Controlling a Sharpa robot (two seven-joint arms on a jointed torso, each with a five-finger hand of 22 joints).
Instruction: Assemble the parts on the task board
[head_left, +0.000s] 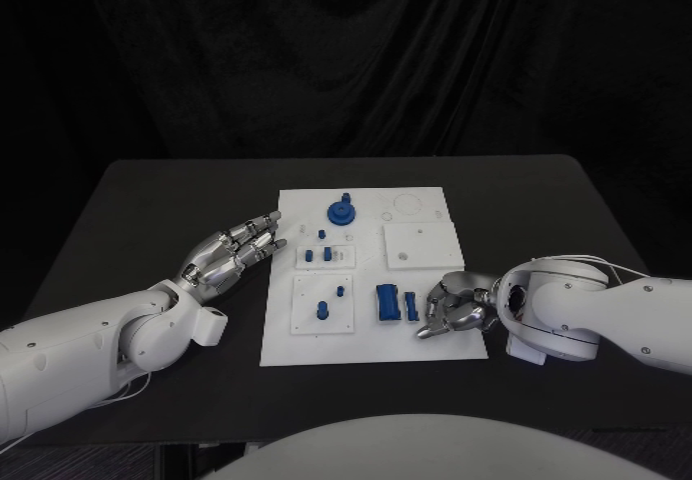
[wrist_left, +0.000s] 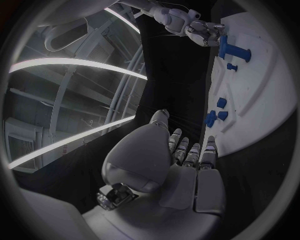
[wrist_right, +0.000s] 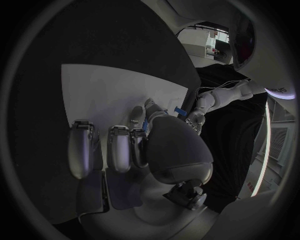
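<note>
The white task board (head_left: 433, 340) lies in the middle of the table. It carries a round blue part (head_left: 342, 210) near its far edge, several small blue pegs (head_left: 322, 255) in the left plates, and a blue block (head_left: 389, 302) near the front. My right hand (head_left: 456, 306) sits at the board's near right edge, fingers curled in, holding nothing, near a slim blue part (head_left: 413, 305) beside the block. My left hand (head_left: 231, 255) holds nothing, its fingers stretched out at the board's left edge and pointing at the pegs (wrist_left: 212, 117).
One raised white square plate (head_left: 421, 245) and a ring outline (head_left: 407, 210) occupy the board's right half. Black table (head_left: 159, 220) surrounds the board, with room to the left and at the far side.
</note>
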